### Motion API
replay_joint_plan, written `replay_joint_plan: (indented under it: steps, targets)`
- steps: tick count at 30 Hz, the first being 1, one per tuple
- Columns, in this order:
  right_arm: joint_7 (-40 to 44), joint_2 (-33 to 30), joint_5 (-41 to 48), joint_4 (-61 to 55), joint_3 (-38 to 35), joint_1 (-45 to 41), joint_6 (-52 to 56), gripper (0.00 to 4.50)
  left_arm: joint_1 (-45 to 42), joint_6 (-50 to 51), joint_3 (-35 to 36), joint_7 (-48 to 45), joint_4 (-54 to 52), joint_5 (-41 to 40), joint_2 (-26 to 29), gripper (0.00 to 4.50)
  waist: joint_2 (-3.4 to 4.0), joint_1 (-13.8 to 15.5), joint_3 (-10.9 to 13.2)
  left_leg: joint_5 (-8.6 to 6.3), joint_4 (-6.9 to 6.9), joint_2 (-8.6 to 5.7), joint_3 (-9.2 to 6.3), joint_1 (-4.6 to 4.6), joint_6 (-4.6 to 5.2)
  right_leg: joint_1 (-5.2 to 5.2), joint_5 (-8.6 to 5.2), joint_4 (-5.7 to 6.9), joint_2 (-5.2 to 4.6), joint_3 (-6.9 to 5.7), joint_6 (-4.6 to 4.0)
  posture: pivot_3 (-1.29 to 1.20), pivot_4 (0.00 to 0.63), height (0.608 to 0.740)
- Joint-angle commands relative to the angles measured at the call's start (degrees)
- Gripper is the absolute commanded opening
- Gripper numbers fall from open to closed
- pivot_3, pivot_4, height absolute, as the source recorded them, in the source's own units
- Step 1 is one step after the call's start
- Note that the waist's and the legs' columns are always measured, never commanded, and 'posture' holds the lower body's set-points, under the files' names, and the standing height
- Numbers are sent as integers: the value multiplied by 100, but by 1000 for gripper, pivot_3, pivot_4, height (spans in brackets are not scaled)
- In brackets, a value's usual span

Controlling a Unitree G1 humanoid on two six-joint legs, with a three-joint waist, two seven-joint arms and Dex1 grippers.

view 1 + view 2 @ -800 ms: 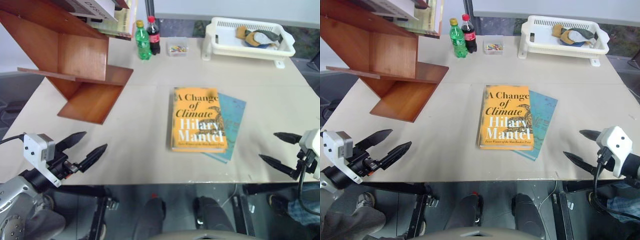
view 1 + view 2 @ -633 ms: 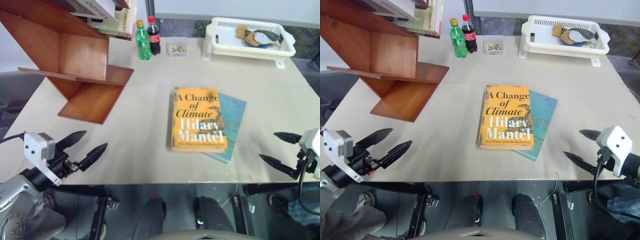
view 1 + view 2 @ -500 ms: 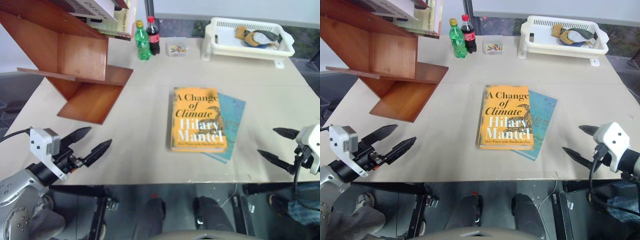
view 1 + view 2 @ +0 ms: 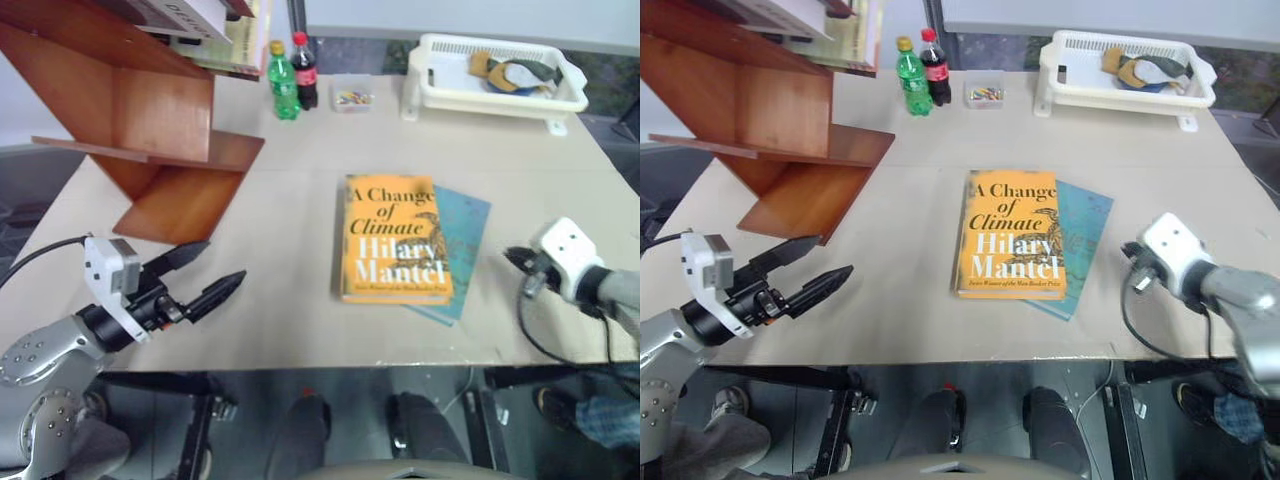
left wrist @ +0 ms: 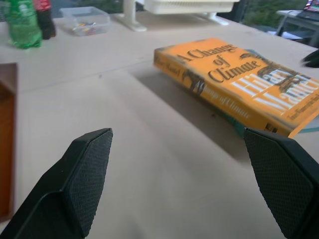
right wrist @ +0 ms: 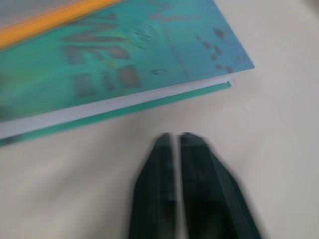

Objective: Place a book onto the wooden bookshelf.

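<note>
Lying flat at the middle of the frame, the book (image 4: pixel 397 240) rests on the tabletop (image 4: pixel 290 180), its orange cover up, partly overlapping a teal book (image 4: pixel 463 245) that juts out to its right. The wooden bookshelf (image 4: pixel 150 130) fills the upper left corner, well apart from the book. The left claw (image 4: pixel 205 275) hangs at lower left over the tabletop's near edge, fingers spread wide, empty. At the right of the frame the right claw (image 6: pixel 178 142) has its fingers pressed together, empty, its tips just beside the teal book's corner. A white basket (image 4: pixel 495 75) sits at upper right.
</note>
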Motion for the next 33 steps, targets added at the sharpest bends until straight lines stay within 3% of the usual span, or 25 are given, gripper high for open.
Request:
replay_joint_plan:
  steps: [1, 11, 20, 26, 28, 30, 33]
  targets:
    - [-206, 260, -530, 893, 537, -572, -516, 47, -73, -6, -31, -11, -74, -20, 95, 4500, 3, 4, 2, 0, -1, -2, 1, -3, 0, -3, 2, 0, -1, 2, 1, 0, 150, 740]
    - [182, 870, -936, 2657, 1154, -1829, -2068, 47, 219, 155, -46, 427, -347, 101, -29, 4500, 1, -110, 1, -1, -5, 0, 4, -3, 1, -6, 14, 0, -1, 7, 19, 0, 150, 740]
    - [462, 1240, -928, 2416, 1259, -1896, -2131, 47, 304, 584, -75, 1019, -525, -76, -101, 4500, 2, -130, 1, -1, -7, 7, 4, 4, 1, -6, 15, 5, 6, 7, 17, 0, 150, 740]
    - [404, 1015, -880, 2174, 944, -1713, -2093, 47, -131, 1810, -227, 1758, -467, -1026, -107, 4500, 2, -88, 1, -1, -6, 4, 0, 0, 1, -5, 16, 5, 0, 6, 18, 0, 150, 740]
    - [524, 736, -731, 1892, 703, -1518, -2040, 427, -512, 2314, -236, 2063, -187, -1783, -222, 4500, 3, -48, 2, -1, -4, 2, -7, -6, 1, -5, 16, 5, -4, 1, 18, 0, 150, 740]
    - [683, 366, -481, 1380, 303, -1113, -1872, 1083, -982, 2781, -293, 2409, 282, -2524, -385, 4500, 8, 47, 5, -1, -2, 0, -11, -8, 1, -4, 16, 5, -7, -2, 19, 0, 150, 740]
    - [1060, -27, 195, 534, -365, -466, -1640, 2685, -1525, 3292, -384, 2869, 906, -3293, -529, 4500, 8, 58, 5, -1, 0, -20, -34, -16, 1, -1, 16, 6, -14, -18, 20, 0, 150, 740]
